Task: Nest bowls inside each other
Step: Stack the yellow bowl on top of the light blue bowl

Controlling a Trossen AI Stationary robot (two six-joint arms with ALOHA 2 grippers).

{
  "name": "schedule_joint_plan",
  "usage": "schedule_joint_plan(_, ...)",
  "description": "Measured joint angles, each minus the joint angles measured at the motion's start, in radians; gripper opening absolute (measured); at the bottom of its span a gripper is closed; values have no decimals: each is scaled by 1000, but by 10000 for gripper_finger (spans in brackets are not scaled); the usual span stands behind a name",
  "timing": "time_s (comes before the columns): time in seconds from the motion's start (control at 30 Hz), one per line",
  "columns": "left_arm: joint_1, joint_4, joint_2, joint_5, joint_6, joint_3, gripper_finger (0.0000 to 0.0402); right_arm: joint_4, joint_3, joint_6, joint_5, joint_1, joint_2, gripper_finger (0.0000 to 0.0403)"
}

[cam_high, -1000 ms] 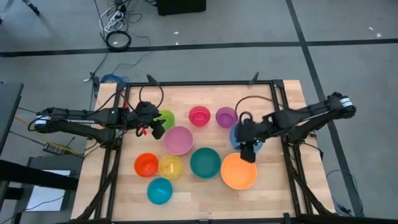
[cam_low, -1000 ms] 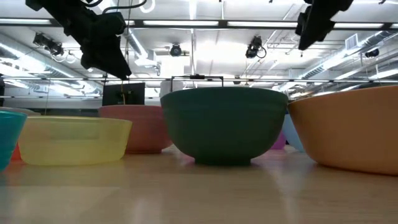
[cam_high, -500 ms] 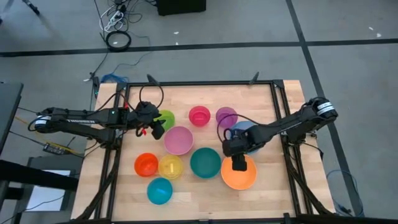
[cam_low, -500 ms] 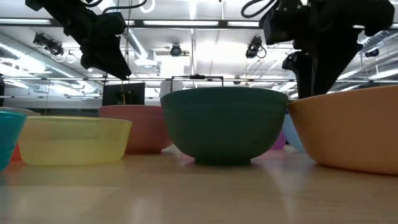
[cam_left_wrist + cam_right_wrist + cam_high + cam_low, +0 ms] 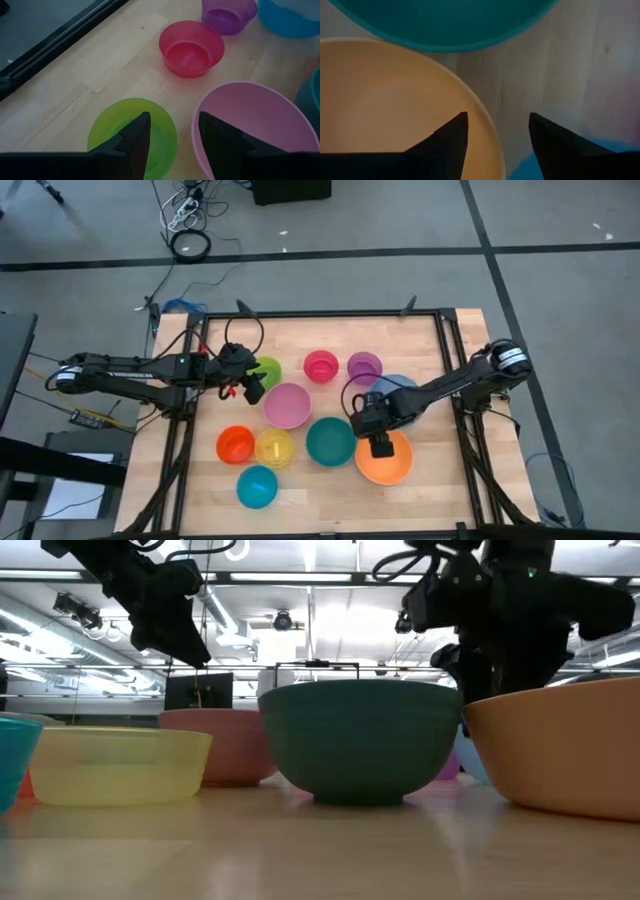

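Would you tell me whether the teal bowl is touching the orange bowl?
Touching: the right wrist view shows the teal bowl's rim meeting the orange bowl's rim.

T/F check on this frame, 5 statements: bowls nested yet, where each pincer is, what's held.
1. No bowl is nested yet. True: all ten stand on the table.
2. The right pincer is over the orange bowl's rim. True: its open fingers straddle the rim on the side near the teal bowl.
3. The left pincer holds the green bowl. False: it hangs open and empty above the green bowl and the pink bowl.
4. The yellow bowl sits inside the teal bowl. False: it stands on the wood beside it.
5. The blue bowl lies partly under the right arm. True.
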Motion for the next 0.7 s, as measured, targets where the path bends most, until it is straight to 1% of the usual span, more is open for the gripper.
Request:
schedule_joint_plan(0.13, 0, 0, 0, 0, 2, 0, 176, 10, 0, -46, 0, 0, 45, 181)
schedule_joint_plan(0.23, 0, -1, 0, 0, 3, 0, 176, 20, 0, -75, 0, 0, 70, 157)
schedule_joint_plan(0.3, 0, 2, 0, 0, 4, 0, 176, 17, 0, -94, 0, 0, 78, 130)
schedule_joint_plan(0.37, 0, 0, 0, 0, 4, 0, 176, 14, 0, -111, -3, 0, 81, 94)
schedule_joint_plan(0.47, 0, 1, 0, 0, 3, 0, 176, 10, 2, -128, -61, -1, 75, 31)
schedule_joint_plan(0.5, 0, 0, 0, 0, 3, 0, 176, 11, 3, -133, -83, -1, 69, 18)
schedule_joint_plan(0.63, 0, 2, 0, 0, 3, 0, 176, -3, 2, -127, -90, 0, 36, 10)
schedule_joint_plan(0.7, 0, 6, 0, 0, 3, 0, 176, -61, 19, -127, -72, 0, 6, 3)
